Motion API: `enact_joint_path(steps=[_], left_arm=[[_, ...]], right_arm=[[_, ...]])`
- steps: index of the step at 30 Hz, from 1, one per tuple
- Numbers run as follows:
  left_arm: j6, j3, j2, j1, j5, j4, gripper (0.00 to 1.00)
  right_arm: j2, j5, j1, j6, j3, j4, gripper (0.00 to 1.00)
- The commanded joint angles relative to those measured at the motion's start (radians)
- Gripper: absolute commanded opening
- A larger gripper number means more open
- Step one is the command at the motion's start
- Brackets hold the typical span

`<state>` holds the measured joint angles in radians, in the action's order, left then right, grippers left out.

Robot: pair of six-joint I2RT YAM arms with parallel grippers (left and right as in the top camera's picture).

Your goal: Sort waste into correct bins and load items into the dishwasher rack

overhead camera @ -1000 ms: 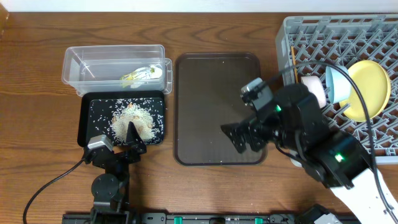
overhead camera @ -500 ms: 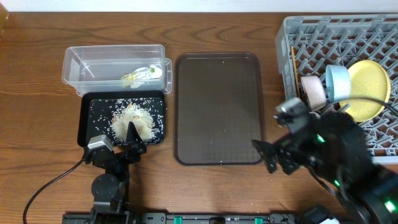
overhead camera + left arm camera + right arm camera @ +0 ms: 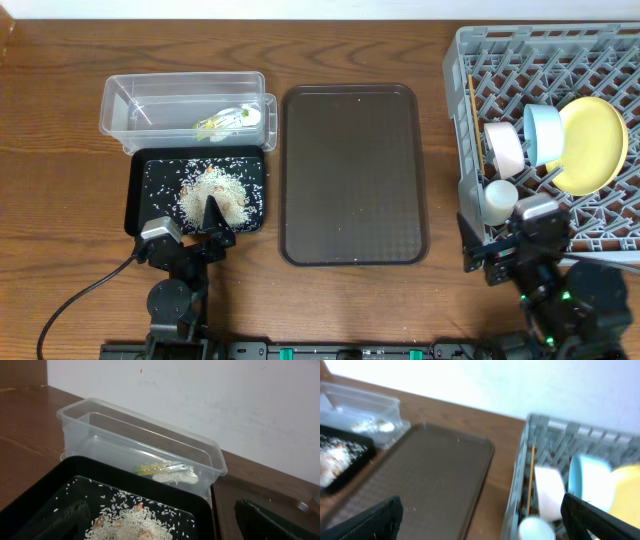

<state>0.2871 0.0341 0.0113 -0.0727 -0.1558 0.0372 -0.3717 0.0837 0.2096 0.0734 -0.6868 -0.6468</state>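
Observation:
The grey rack [image 3: 560, 60] at the right holds a yellow plate [image 3: 592, 145], a light-blue bowl [image 3: 546, 134], a white-pink bowl [image 3: 503, 147], a white cup [image 3: 499, 200] and chopsticks [image 3: 472, 108]. The clear tub [image 3: 130, 92] holds the green-and-yellow wrapper [image 3: 224, 120]. The black tray [image 3: 140, 205] holds a pile of rice scraps [image 3: 212, 193]. My left gripper [image 3: 205, 228] is open and empty at the black tray's near edge, over the rice [image 3: 150, 522]. My right gripper [image 3: 480, 252] is open and empty at the rack's front left corner, near the cup [image 3: 536, 529].
A large brown serving tray [image 3: 352, 175] lies between the bins and the rack, with nothing on it. It also shows in the right wrist view [image 3: 420, 475]. Bare wooden table lies left of the bins and along the front edge.
My right arm has pulled back from over the brown tray to the front right, beside the rack. The left arm and all objects have not moved.

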Motion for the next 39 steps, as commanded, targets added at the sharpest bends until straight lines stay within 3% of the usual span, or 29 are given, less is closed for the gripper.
enact_joint_path(steps=[1,10,21,39], left_arm=[[-0.010,-0.030,-0.001,0.007,-0.001,0.018,0.95],[-0.010,-0.030,-0.001,0.007,-0.001,0.018,0.95],[-0.010,-0.030,-0.001,0.007,-0.001,0.018,0.95],[-0.010,-0.030,-0.001,0.007,-0.001,0.018,0.95]], right_arm=[[0.113,0.046,-0.028,0.018,0.156,0.053,0.99],[0.365,0.084,-0.029,0.017,0.491,0.219,0.99],[0.367,0.100,-0.029,0.018,0.684,0.594,0.99],[0.365,0.101,-0.029,0.018,0.681,0.591,0.99]])
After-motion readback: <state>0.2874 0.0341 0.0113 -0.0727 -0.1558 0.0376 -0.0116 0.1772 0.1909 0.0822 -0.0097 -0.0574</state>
